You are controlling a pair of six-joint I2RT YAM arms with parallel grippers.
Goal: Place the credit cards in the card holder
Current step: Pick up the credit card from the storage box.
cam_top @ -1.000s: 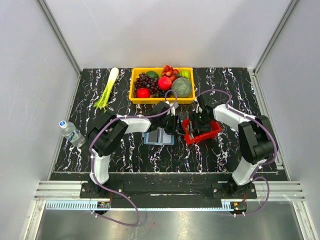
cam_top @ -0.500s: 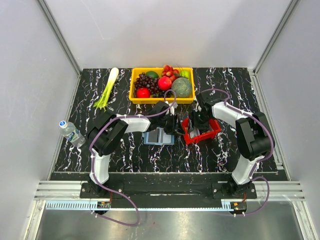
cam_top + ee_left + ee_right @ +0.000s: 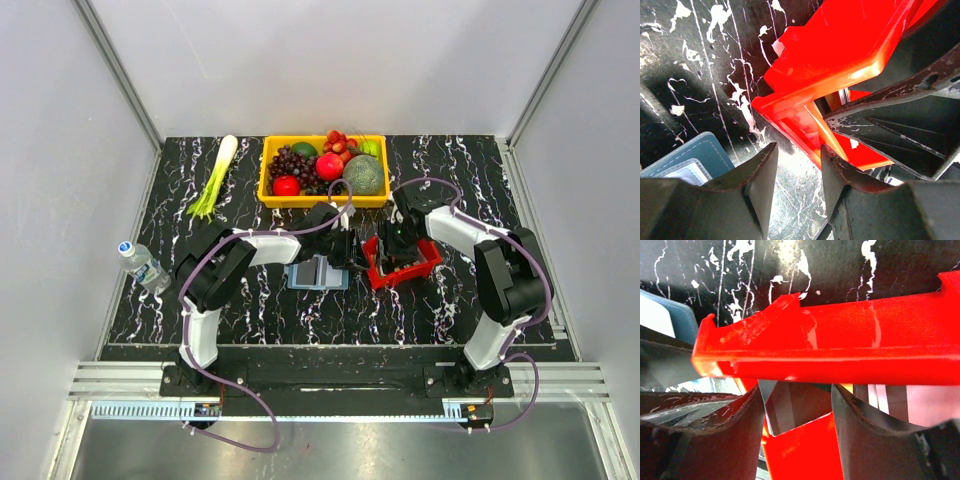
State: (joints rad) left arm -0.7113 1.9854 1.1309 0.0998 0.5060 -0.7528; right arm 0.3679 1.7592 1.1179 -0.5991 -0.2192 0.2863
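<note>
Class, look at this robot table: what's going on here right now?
The right gripper reaches into the red tray, jaws open either side of a grey card. The left gripper sits at the tray's corner; whether it clamps it is unclear. The blue card holder lies open beside the tray.

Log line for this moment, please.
left gripper: open, at tray corner | right gripper: astride dark card in tray, grip unclear | holder: open, beside tray

Red tray (image 3: 426,265); blue card holder (image 3: 312,275); black table (image 3: 260,315), white veining; yellow crate (image 3: 322,201); dark grey card (image 3: 790,410).
</note>
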